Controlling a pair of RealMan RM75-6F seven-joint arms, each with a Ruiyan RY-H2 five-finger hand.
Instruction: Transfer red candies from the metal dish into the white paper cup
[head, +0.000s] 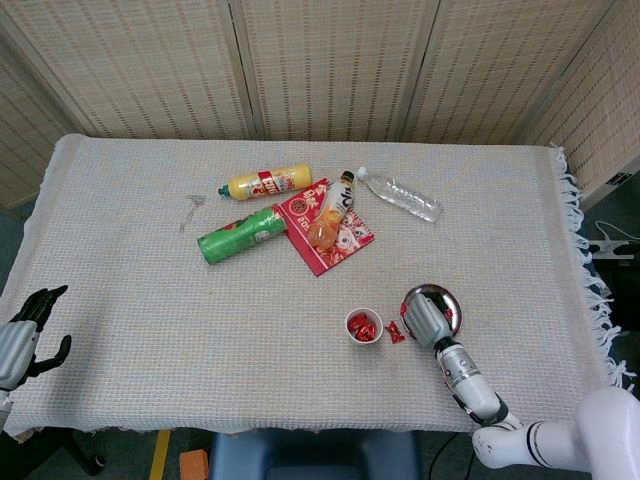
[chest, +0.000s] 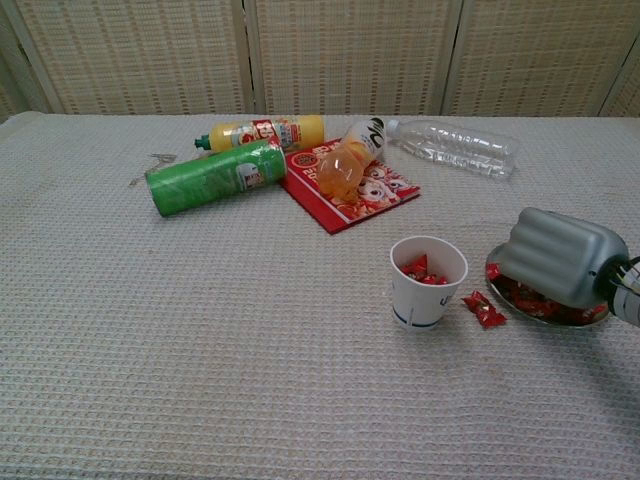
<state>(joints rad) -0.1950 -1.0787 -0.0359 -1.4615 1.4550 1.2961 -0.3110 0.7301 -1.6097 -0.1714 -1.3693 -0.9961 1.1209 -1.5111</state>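
Note:
The white paper cup stands upright on the cloth with red candies inside. Just right of it sits the metal dish, holding more red candies. One red candy lies loose on the cloth between cup and dish. My right hand hangs over the dish's left side, back up, fingers bent down toward the candies. Its fingertips are hidden, so I cannot see whether it holds one. My left hand is off the table's left front corner, fingers apart, holding nothing.
At the back lie a green can, a yellow bottle, an orange drink bottle on a red packet, and a clear plastic bottle. The table's fringed right edge is well away from the dish.

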